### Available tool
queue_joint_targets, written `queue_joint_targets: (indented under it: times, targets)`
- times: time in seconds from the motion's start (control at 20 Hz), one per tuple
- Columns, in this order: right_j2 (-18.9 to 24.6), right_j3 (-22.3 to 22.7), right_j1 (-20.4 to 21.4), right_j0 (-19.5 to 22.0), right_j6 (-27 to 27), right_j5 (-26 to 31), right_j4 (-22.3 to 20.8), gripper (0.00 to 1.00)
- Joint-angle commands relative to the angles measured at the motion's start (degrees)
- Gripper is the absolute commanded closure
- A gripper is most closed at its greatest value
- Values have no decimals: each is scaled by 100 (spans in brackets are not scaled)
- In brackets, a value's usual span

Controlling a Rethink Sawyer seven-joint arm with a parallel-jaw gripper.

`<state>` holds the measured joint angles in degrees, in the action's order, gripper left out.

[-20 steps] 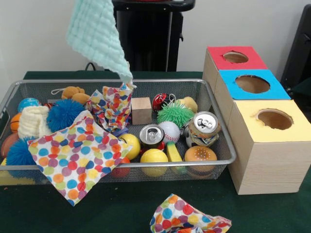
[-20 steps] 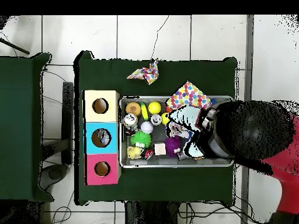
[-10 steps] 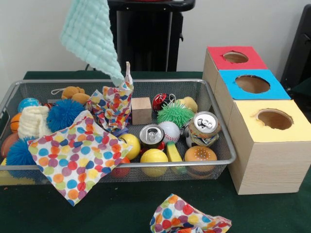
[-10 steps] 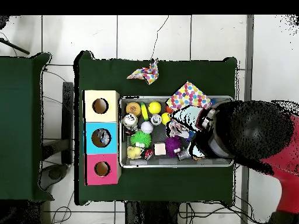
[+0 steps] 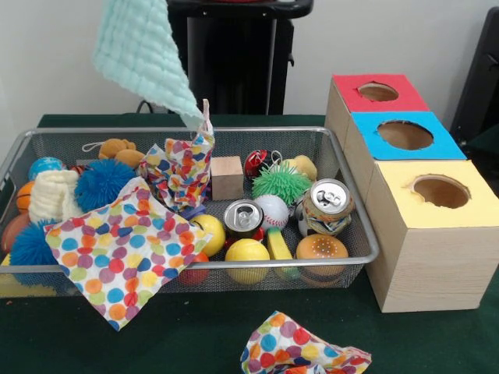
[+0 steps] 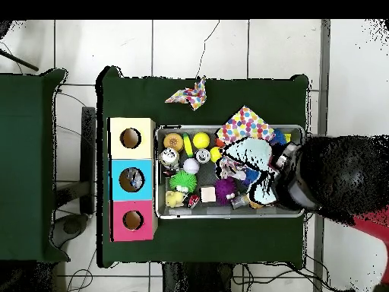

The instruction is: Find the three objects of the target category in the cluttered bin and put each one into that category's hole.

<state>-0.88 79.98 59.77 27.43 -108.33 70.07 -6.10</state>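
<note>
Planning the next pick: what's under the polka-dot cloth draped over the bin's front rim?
Under the polka-dot cloth, a blue spiky ball, yellow ball and red-orange ball peek out; anything else is covered.

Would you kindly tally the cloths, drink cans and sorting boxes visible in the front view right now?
Cloths: 4 (mint cloth lifted above the bin, dotted cloth over the rim, dotted cloth inside, dotted cloth on the table)
Cans: 2 ()
Boxes: 3 (red, blue, yellow)
Total: 9

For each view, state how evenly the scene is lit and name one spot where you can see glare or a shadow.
Front view: soft, even light, with bright glints on the tops of the two cans and a dark shadow inside the yellow box's hole. Overhead view: flat light, no strong shadows; the pale floor tiles look washed out.
</note>
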Motion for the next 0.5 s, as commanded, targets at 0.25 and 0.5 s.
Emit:
queue_joint_targets:
  times: [0.25, 0.5]
  targets:
    - [529, 557, 390, 831, 1799, 122, -17, 100]
    - [677, 657, 484, 939, 1845, 138, -76, 100]
